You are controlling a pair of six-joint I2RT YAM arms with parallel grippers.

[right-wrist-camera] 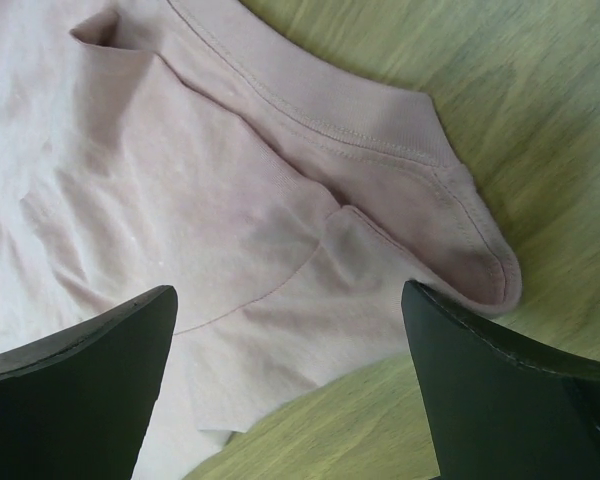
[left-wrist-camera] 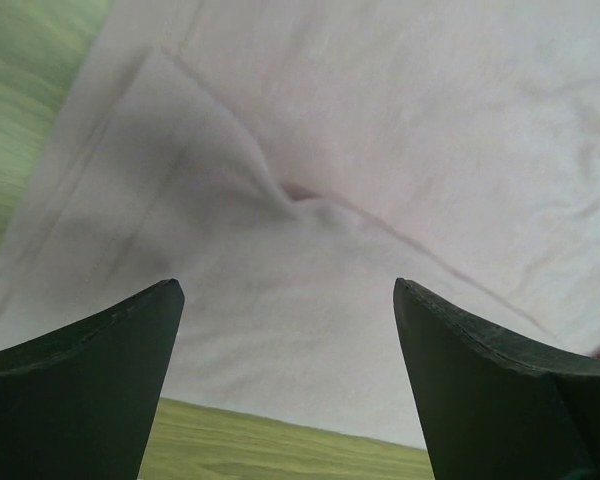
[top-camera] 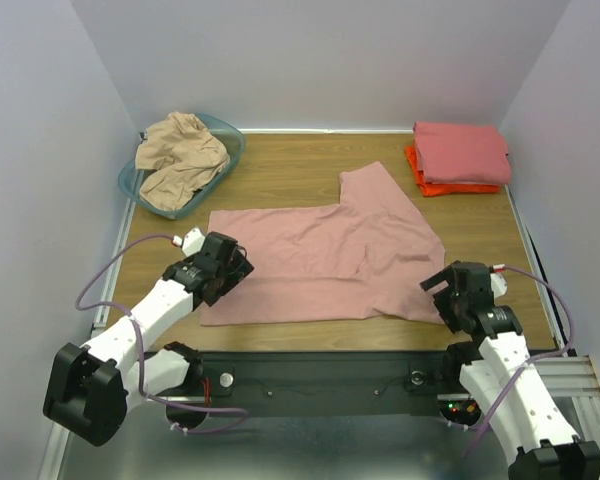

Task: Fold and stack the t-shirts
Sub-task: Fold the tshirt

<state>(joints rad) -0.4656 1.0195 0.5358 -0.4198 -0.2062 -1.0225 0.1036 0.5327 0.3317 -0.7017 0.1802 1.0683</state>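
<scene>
A dusty pink t-shirt [top-camera: 320, 260] lies spread across the middle of the table, one sleeve pointing to the back. My left gripper [top-camera: 232, 272] is open over its near left corner; the left wrist view shows the cloth [left-wrist-camera: 310, 200] between the spread fingers [left-wrist-camera: 90, 370]. My right gripper [top-camera: 448, 300] is open over its near right corner; the right wrist view shows the collar and hem [right-wrist-camera: 380, 150]. A tan-beige t-shirt [top-camera: 180, 155] is bunched in the teal basket [top-camera: 230, 140]. A folded coral pink t-shirt [top-camera: 460, 150] lies on a folded bright orange one [top-camera: 430, 187] at the back right.
The basket stands at the back left corner. White walls close the table on three sides. The black rail [top-camera: 330, 375] with the arm bases runs along the near edge.
</scene>
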